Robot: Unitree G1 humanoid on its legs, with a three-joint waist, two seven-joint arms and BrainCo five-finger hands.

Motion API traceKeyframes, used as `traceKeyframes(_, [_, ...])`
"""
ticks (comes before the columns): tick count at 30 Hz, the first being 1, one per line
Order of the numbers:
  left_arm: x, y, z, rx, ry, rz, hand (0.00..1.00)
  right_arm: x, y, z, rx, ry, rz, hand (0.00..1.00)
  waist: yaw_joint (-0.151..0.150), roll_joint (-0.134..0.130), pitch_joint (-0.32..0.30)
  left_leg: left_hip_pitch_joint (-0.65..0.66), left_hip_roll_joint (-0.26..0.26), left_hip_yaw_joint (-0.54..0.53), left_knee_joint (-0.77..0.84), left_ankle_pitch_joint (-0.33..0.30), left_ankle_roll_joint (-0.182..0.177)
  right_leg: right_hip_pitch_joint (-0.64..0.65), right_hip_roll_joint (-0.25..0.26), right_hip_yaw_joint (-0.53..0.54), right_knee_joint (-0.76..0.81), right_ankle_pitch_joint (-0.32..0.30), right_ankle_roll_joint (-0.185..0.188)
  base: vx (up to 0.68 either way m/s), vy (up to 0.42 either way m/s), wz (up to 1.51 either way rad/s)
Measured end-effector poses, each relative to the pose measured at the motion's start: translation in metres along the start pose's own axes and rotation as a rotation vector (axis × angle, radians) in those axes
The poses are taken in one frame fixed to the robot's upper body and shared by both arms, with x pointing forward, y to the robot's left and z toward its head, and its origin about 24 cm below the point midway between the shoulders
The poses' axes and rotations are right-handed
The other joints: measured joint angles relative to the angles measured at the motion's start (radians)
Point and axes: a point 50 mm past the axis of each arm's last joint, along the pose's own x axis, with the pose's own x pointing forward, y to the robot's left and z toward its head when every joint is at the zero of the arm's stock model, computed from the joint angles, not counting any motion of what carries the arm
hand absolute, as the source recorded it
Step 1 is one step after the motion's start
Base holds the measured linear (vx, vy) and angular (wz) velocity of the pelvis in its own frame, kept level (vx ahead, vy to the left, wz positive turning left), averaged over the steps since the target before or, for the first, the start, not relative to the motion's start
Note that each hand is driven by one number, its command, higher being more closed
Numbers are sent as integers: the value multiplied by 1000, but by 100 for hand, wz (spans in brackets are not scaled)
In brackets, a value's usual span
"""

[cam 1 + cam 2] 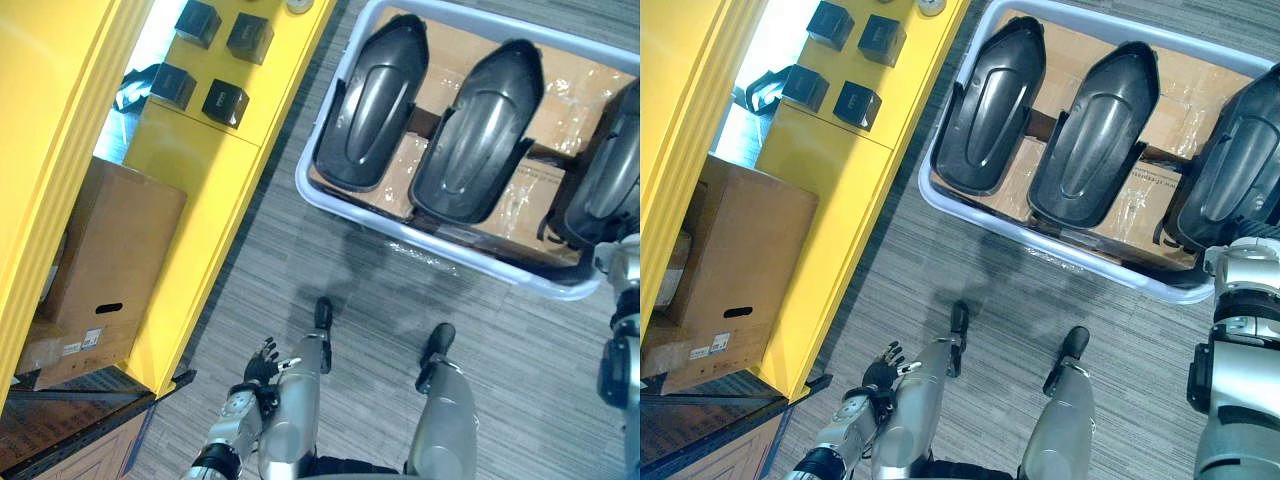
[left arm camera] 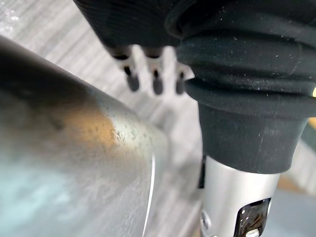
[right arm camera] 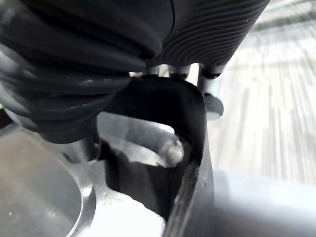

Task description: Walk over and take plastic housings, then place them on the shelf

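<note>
While three housings [image 1: 470,130] lie in one bin [image 1: 305,185], left hand [image 1: 262,362] hangs slack, right hand's [image 3: 212,29] grip unclear.

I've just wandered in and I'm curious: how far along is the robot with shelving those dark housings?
Done: it stands at the white plastic tub. All three dark grey moulded plastic housings lie in it, none on the yellow shelf. In hand: the right hand is against the rightmost housing's rim, grip unclear; the left hand hangs open. Left: lifting, carrying, placing all three.

the left hand [image 1: 262,366] has silver, dark-tipped fingers [image 2: 157,81], a dark ribbed wrist cover and a silver-grey arm.
</note>
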Motion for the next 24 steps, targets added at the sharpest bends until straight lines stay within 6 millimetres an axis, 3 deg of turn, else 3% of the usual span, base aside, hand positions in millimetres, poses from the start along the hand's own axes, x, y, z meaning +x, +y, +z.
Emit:
traceKeyframes(4, [0,0,-2,8,15,3,0,-2,4,1,-53,-25,-24,100,-1,-4,-9,11,10,0,0,0,0,17,13,0,-15,7,-4,1,-5,-4])
traceKeyframes(7, [-1,3,-4,20,33,10,0,-6,6,16,-98,-129,-48,100,-2,-14,-25,18,24,-1,-1,1,-3,40,39,-3,-57,28,-10,-3,-1,-10])
traceKeyframes(9, [-4,14,-8,30,44,38,0,-14,7,34,-161,-246,-90,100,-5,-37,-46,27,35,-1,0,1,-3,70,59,-7,-101,51,-11,-10,11,-6])
traceKeyframes(16, [-7,24,-7,27,39,64,0,-23,3,56,-145,-355,-133,100,-6,-86,-51,72,41,4,-7,1,-4,141,73,-13,-172,79,-11,0,5,-1])
traceKeyframes(24, [-15,42,-7,-101,10,112,0,-39,7,66,-105,-495,-153,100,-8,-161,-48,171,47,29,-71,5,-10,229,85,-2,-247,105,-11,49,7,-7])
